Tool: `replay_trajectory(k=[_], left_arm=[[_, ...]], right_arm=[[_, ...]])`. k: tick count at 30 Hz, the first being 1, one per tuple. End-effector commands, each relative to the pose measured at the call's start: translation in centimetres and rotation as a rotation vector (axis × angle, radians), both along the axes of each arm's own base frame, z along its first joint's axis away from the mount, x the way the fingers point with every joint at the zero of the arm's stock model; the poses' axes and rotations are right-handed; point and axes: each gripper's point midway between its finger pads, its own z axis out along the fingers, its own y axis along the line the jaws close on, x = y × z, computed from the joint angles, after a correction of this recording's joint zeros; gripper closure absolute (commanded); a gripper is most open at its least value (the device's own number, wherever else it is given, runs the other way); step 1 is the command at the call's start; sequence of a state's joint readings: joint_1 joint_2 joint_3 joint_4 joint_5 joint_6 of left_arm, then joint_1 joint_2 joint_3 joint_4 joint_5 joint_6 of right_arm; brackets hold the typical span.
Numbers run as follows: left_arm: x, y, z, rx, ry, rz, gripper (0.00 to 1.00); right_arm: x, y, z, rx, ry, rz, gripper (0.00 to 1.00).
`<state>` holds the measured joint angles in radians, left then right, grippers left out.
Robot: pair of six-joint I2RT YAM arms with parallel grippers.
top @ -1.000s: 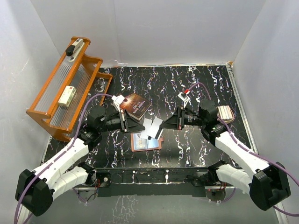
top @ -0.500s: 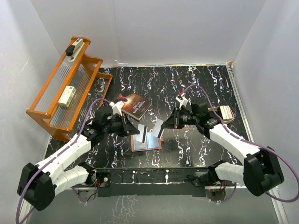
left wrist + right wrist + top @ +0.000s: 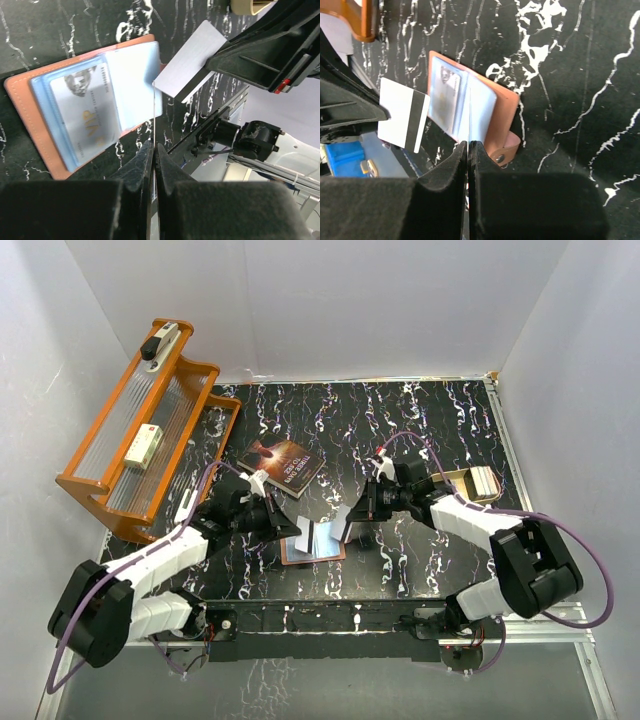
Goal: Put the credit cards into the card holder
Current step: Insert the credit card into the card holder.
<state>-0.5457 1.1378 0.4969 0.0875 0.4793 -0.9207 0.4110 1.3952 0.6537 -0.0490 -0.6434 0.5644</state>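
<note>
Far left, at the edge of the table [image 3: 420, 570]: orange rack [image 3: 130, 430]. Right of it, book [image 3: 287, 464], lying flat, dark cover up.

Just in front of the book: left gripper [image 3: 297, 532], jaws pinched tight on a striped card [image 3: 404, 121]. Card is white with a black stripe.

Holder [image 3: 507, 115] lies open and flat, mid-table on the near side, between the two grippers. Reddish leather, clear sleeves facing up, snap tab sticking out at one side. VIP card [image 3: 82, 120] sits in one sleeve.

Right gripper [image 3: 345, 524] faces the left one, jaws clamped on another striped card [image 3: 192, 60], white. Both held cards hang over the holder, near each other but apart. Cannot tell whether either touches the holder.

Far right: beige tin [image 3: 478, 480].
</note>
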Motion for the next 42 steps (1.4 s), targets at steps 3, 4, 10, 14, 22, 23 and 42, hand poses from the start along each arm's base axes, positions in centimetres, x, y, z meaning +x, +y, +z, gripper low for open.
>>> replay_trajectory(k=[3,4,10,14,22,23,42], left_arm=[[0.0,0.0,-2.1,0.006,0.033,0.021,1.00],[0.0,0.0,-2.3,0.008,0.036,0.022,1.00],[0.2,-0.8,-2.8,-0.020,0.043,-0.009,1.00],[0.2,-0.5,-3.9,0.013,0.066,-0.004,1.00],[0.4,-0.3,-4.8,0.021,0.074,0.024,1.00],[0.4,-0.3,-5.0,0.023,0.075,0.024,1.00],[1.1,0.2,-7.5,0.074,0.110,0.079,1.00]], right_arm=[[1.2,-0.6,-2.0,-0.054,-0.056,-0.020,1.00],[1.1,-0.7,-2.5,-0.066,-0.049,-0.021,1.00],[0.7,-1.8,-4.2,-0.133,-0.025,-0.037,1.00],[0.5,-2.4,-4.9,-0.169,-0.019,-0.050,1.00],[0.1,-2.6,-4.7,-0.170,-0.017,-0.051,1.00],[0.1,-2.6,-4.7,-0.170,-0.017,-0.053,1.00],[-1.1,-3.4,-5.4,-0.198,0.024,-0.068,1.00]])
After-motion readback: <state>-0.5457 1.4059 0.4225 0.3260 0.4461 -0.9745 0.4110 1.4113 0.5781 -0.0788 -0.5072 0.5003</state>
